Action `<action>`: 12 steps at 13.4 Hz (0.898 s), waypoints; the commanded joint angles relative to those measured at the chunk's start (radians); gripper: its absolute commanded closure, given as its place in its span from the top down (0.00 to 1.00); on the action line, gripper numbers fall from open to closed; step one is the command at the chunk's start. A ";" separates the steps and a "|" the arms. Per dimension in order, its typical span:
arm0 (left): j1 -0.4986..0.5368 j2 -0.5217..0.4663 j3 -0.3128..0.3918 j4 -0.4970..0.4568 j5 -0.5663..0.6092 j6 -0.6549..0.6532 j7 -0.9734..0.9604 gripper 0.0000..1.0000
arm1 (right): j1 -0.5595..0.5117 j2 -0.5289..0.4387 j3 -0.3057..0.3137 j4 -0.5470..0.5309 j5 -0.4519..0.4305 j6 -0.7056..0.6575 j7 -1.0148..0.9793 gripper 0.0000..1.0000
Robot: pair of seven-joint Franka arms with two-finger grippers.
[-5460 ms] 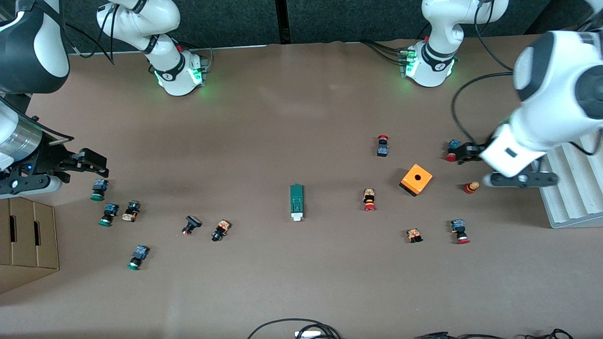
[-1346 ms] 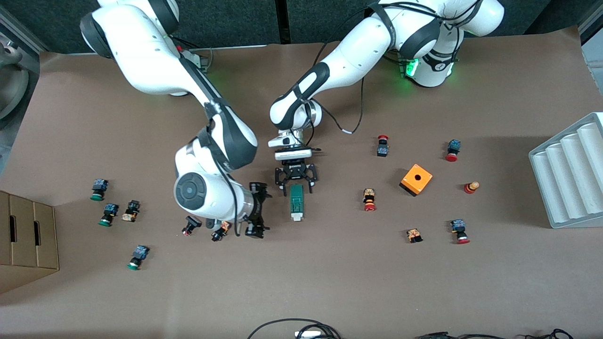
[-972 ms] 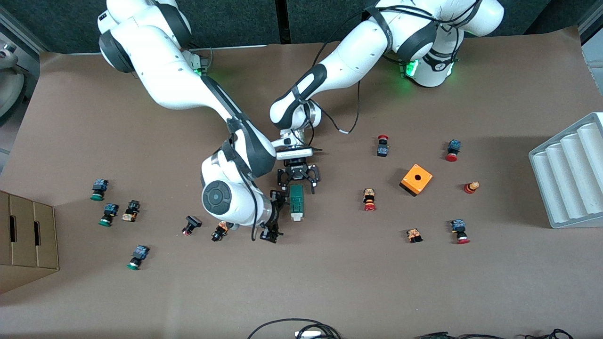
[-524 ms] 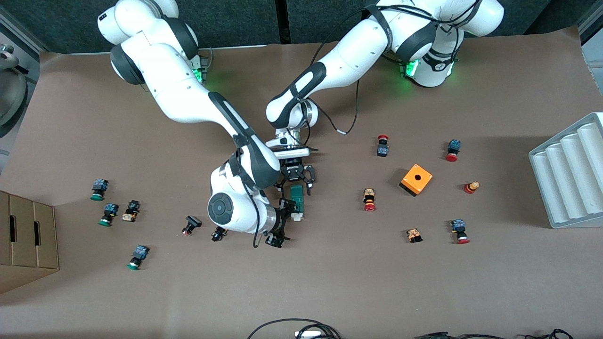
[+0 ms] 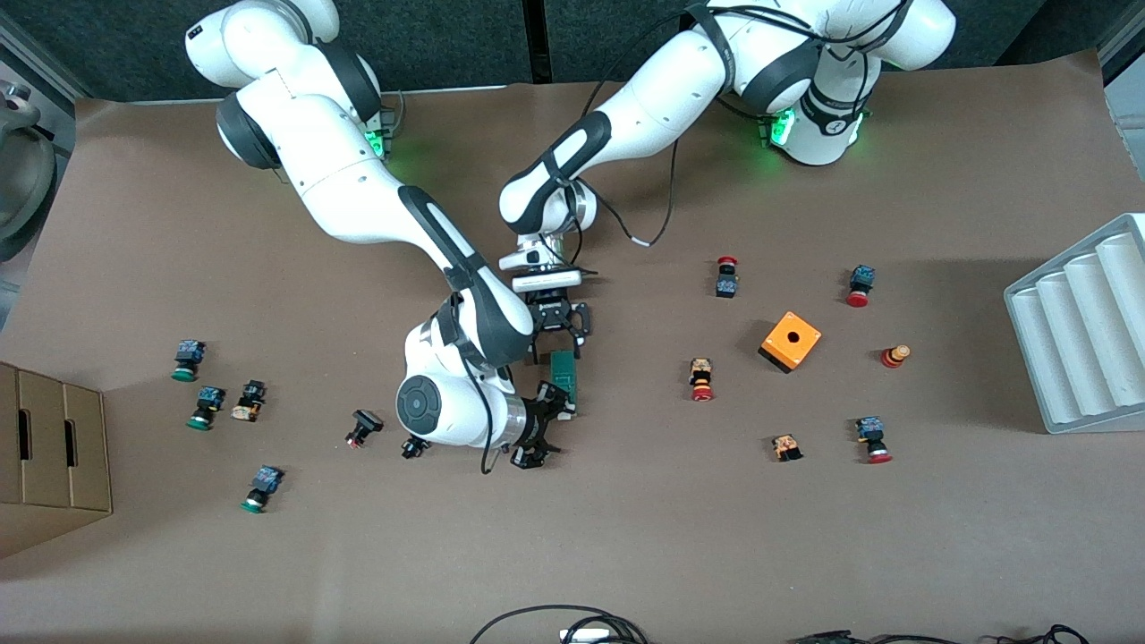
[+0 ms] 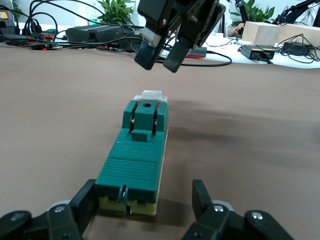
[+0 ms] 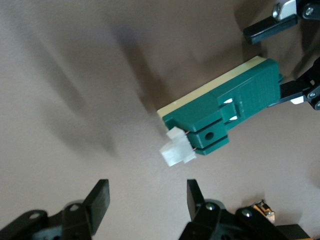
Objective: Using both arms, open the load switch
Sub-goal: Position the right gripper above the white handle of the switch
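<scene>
The load switch [image 5: 564, 371], a narrow dark-green block, lies mid-table. Its white lever [image 7: 177, 150] sticks out at the end nearer the front camera. In the left wrist view the switch [image 6: 140, 155] runs away from my left gripper [image 6: 145, 200]. That gripper is open and straddles the switch's plain end, one finger [image 6: 87, 205] against its side and the other [image 6: 202, 200] apart. In the front view, my left gripper [image 5: 561, 344] sits over that end. My right gripper [image 5: 547, 427] hangs open by the lever end, with nothing between its fingers [image 7: 97, 202].
An orange cube with a hole [image 5: 791, 341] and several red-capped push buttons lie toward the left arm's end. Green-capped buttons [image 5: 207, 407] lie toward the right arm's end by a cardboard box [image 5: 45, 447]. A grey ribbed tray [image 5: 1082, 331] stands at the table's edge.
Both arms swung in from the table's ends. Over the last second the left gripper's jaws narrowed round the switch's end, and the right gripper moved up to the lever end, narrowing too.
</scene>
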 commanded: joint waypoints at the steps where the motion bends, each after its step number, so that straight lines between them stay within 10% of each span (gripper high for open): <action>1: -0.023 0.013 0.011 -0.015 -0.001 -0.066 -0.064 0.79 | 0.004 0.024 -0.009 0.048 0.025 -0.092 0.008 0.71; 12: -0.020 0.022 0.018 -0.040 0.094 -0.067 -0.085 0.77 | 0.004 0.051 -0.007 0.053 0.020 -0.057 -0.006 0.70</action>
